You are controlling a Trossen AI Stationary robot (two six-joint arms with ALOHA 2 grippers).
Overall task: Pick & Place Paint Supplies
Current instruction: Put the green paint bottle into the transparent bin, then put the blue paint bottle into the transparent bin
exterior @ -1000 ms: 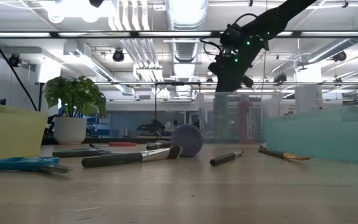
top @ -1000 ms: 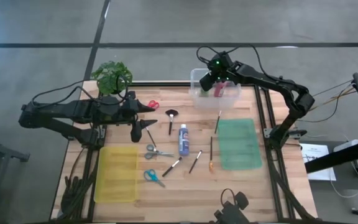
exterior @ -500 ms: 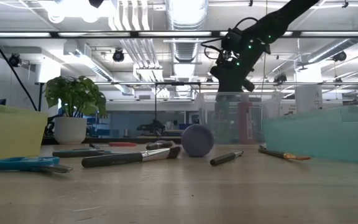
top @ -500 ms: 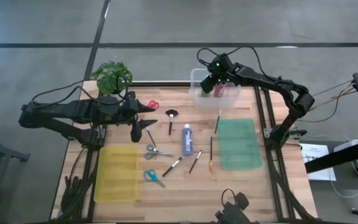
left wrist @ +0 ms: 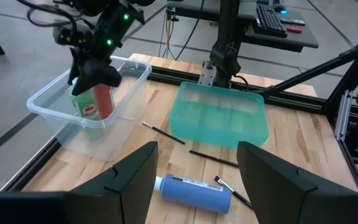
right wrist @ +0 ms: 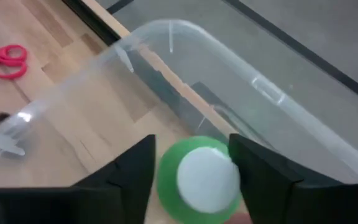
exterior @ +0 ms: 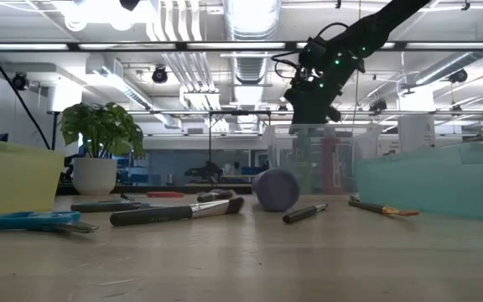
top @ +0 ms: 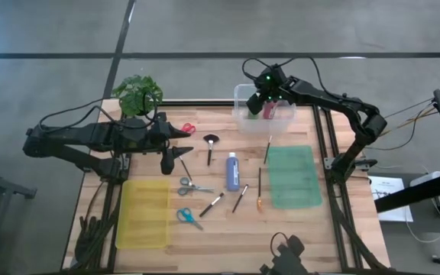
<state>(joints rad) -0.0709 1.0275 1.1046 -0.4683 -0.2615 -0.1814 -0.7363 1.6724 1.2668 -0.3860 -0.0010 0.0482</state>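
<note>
My right gripper [top: 262, 99] hangs over the clear bin [top: 290, 122] at the table's far side. Its open fingers stand on either side of the white cap of a green bottle [right wrist: 197, 174]. That bottle stands upright on the bin floor beside a pink bottle [left wrist: 106, 102]. A blue bottle [top: 233, 171] lies on its side mid-table. Brushes [top: 211, 204] and red [top: 188, 128], grey [top: 192, 184] and blue scissors [top: 188, 217] lie flat around it. My left gripper [top: 182, 141] waits open over the table's left part. My right gripper comes at the green bottle's cap end [right wrist: 207, 174] from above, pointing down, one finger [right wrist: 135, 171] on each side. Whether the fingers touch the bottle, I cannot tell. The bottle stands upright on its base in the bin.
A yellow tray [top: 145, 212] sits at the near left and a green tray [top: 291, 176] at the right. A potted plant [top: 137, 93] stands at the far left corner. Bare wood shows along the near edge.
The blue bottle has rolled a short way along the table toward its right edge, still lying on its side. My right gripper has stayed over the bin.
</note>
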